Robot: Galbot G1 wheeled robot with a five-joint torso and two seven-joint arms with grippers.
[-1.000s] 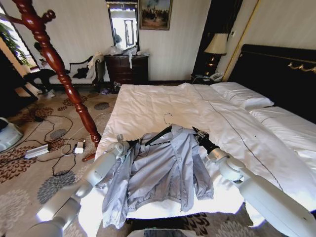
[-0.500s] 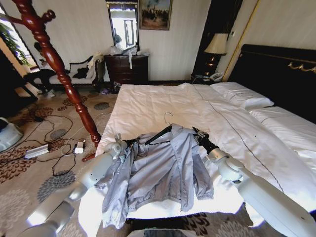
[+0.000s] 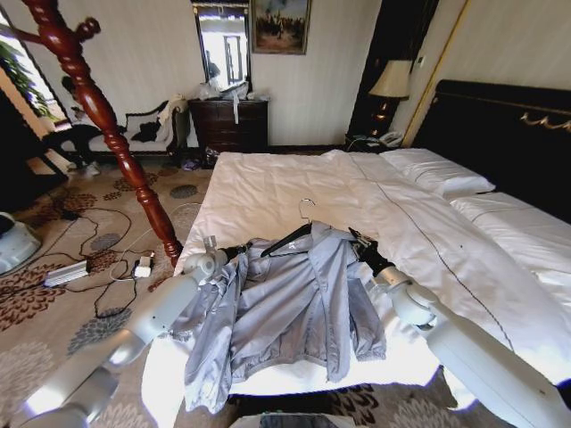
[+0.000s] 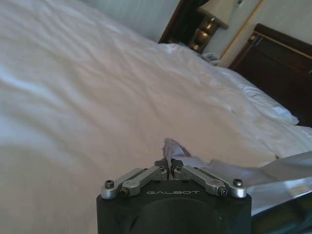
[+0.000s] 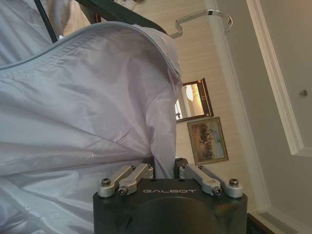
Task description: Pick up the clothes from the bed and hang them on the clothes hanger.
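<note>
Pale silver-grey jacket [image 3: 290,308]: lies spread on the near edge of the bed [image 3: 294,192], front opening upward, hem and one sleeve hanging over the mattress edge toward the floor. Black clothes hanger [image 3: 287,239]: sits inside the collar and shoulders of the jacket, one black arm bare on the robot's left side, silver wire hook [image 3: 306,208] raised above the white duvet. Left gripper [image 3: 234,254]: at the jacket's left shoulder, fingers clenched on a small fold of silver fabric [image 4: 169,147], as the left wrist view shows; arm reaches in from the lower left. Right gripper [image 3: 359,241]: at the jacket's right shoulder, fingers [image 5: 148,170] closed on the cloth edge in the right wrist view, with the collar [image 5: 117,31] and hook [image 5: 204,19] beyond. Bed: white duvet with thin dark stitched line, white pillows [image 3: 437,169] against a black headboard [image 3: 508,134]. Surroundings: turned red wooden stand [image 3: 103,116] to the left on patterned carpet, dark dresser [image 3: 230,123] and mirror [image 3: 223,45] at the far wall, bedside lamp [image 3: 390,85].
</note>
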